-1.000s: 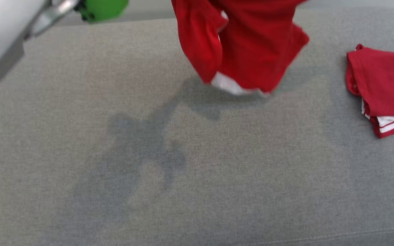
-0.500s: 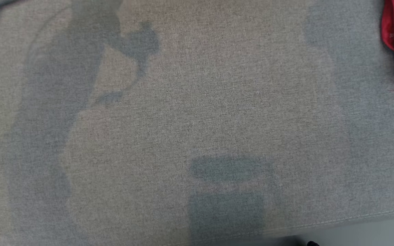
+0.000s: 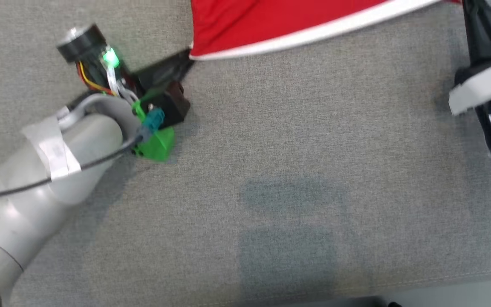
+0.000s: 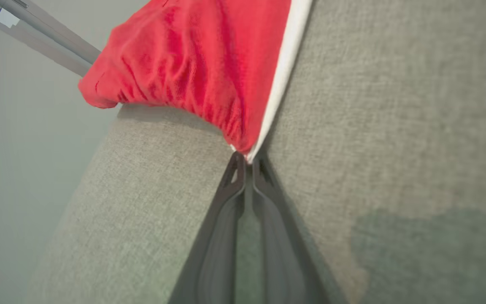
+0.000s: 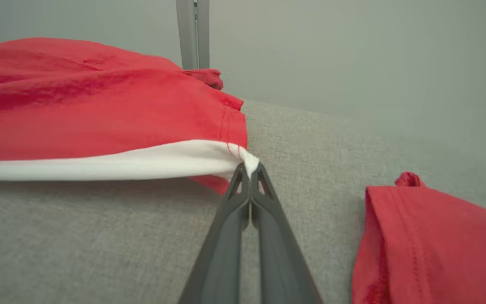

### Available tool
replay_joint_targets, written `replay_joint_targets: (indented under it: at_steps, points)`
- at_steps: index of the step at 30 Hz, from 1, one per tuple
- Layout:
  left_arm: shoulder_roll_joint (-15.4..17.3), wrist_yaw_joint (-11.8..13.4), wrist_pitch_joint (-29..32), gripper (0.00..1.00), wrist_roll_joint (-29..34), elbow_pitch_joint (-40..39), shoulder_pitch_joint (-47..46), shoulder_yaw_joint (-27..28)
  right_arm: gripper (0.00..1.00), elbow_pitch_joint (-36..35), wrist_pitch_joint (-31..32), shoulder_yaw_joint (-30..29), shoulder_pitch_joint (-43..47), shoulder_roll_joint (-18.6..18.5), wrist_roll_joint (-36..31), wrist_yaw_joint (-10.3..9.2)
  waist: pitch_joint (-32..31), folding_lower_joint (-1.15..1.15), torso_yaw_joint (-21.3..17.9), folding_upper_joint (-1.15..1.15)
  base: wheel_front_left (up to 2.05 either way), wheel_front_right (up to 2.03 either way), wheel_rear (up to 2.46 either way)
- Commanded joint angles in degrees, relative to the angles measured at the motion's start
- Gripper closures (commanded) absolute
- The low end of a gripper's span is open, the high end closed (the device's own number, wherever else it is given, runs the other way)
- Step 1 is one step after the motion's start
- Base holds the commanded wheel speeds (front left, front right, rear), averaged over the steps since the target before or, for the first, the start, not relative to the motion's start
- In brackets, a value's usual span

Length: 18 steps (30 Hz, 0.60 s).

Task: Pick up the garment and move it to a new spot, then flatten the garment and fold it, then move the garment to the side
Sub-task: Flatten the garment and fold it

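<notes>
**Hem stretched taut for flattening**

L gripper [image 4: 246, 159] & R gripper [image 5: 249, 169] each pinched shut on a white-hem corner of the red garment [image 3: 271, 21], spread over far part of grey cushion [image 3: 271, 140]. Prob. held apart to pull cloth flat.

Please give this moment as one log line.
left gripper: shut on garment corner | right gripper: shut on garment corner | garment: stretched between both
</notes>
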Motion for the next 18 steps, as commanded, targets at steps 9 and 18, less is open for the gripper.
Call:
replay_joint_targets:
  at_steps: [9, 18]
  points:
    - [0.23, -1.79, 4.02, 1.00, -4.45, -5.57, 21.64, -3.23, 1.00, -3.12, -0.11, -0.20, 18.78, -3.07, 5.26, -0.12, -14.65, 0.00, 1.66, 0.00, 0.00, 0.00, 0.00]
    - [2.62, 1.88, 7.36, 1.00, -6.42, -14.36, 30.90, -2.15, 1.00, -6.91, -0.12, -0.16, 30.24, -4.04, 6.15, -0.12, -21.32, 0.00, 1.85, 0.00, 0.00, 0.00, 0.00]
